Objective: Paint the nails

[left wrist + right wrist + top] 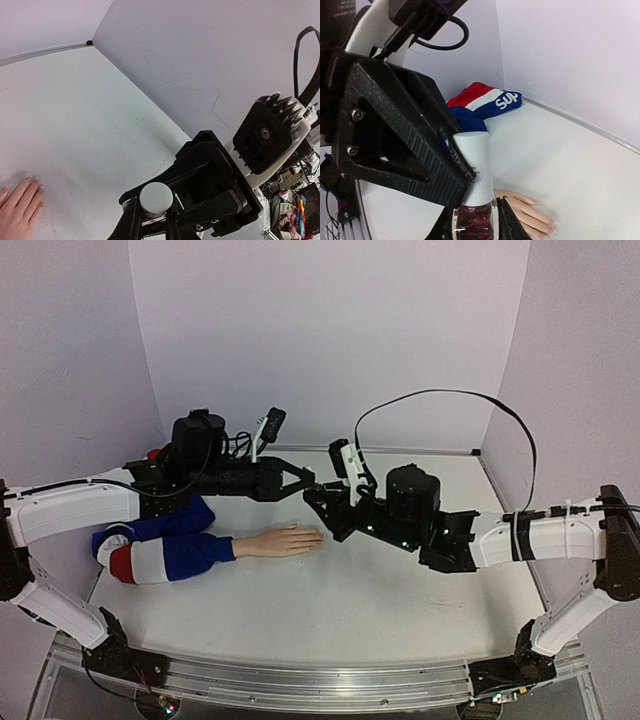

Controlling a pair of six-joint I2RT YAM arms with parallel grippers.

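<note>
Polish bottle point(474, 221), dark red, white cap point(472, 160): held off the bench point(350, 600) toward mid-back, close by the fingertips. Right gripper point(318, 502) clamps the glass; left gripper point(310, 486) pinches the cap. Nails point(542, 220): mannequin hand point(285, 540) flat, left of centre. Striped sleeve point(165, 555) at left edge, lettered "Sup".
</note>
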